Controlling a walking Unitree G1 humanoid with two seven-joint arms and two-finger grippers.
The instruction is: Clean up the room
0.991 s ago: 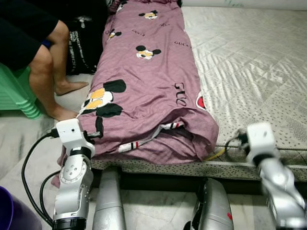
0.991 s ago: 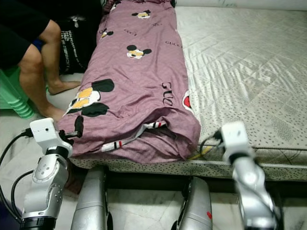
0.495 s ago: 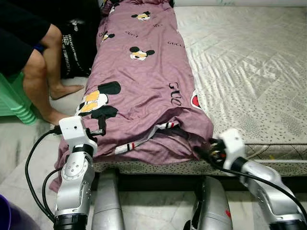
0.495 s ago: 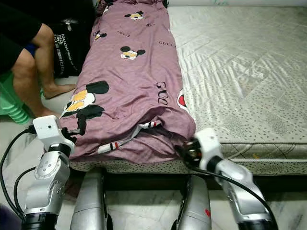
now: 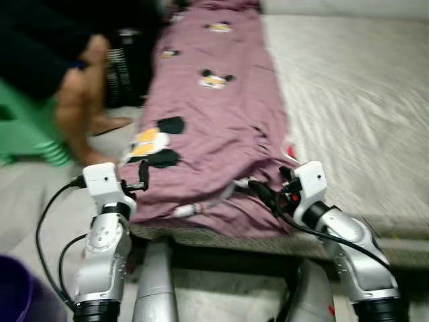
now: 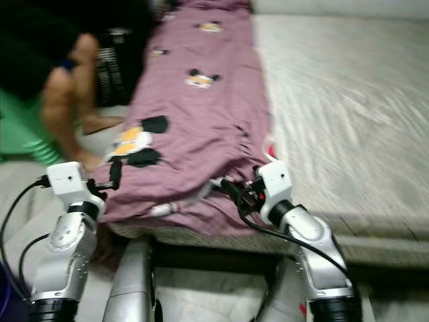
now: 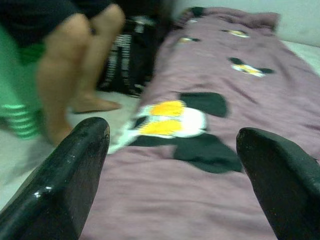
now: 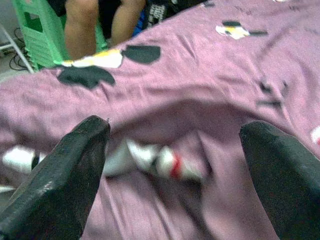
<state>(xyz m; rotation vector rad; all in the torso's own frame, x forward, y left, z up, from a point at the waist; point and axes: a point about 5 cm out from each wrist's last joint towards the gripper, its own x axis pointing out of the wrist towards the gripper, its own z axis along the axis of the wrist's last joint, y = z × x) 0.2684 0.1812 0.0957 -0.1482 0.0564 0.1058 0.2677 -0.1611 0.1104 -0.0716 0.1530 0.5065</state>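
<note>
At the bed's near edge, we are poising both grippers, left gripper and right gripper, fingers spread wide, over the purple blanket on the mattress, likely to grasp it.

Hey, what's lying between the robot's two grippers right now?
The near end of the purple blanket, bunched on the mattress edge, spans from left gripper to right gripper, both open; the eye views show it.

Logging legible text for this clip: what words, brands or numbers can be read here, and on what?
None can be read.
Quilt: dark lettering near its right edge, too blurred.
Black bag: white print, too blurred.
</note>
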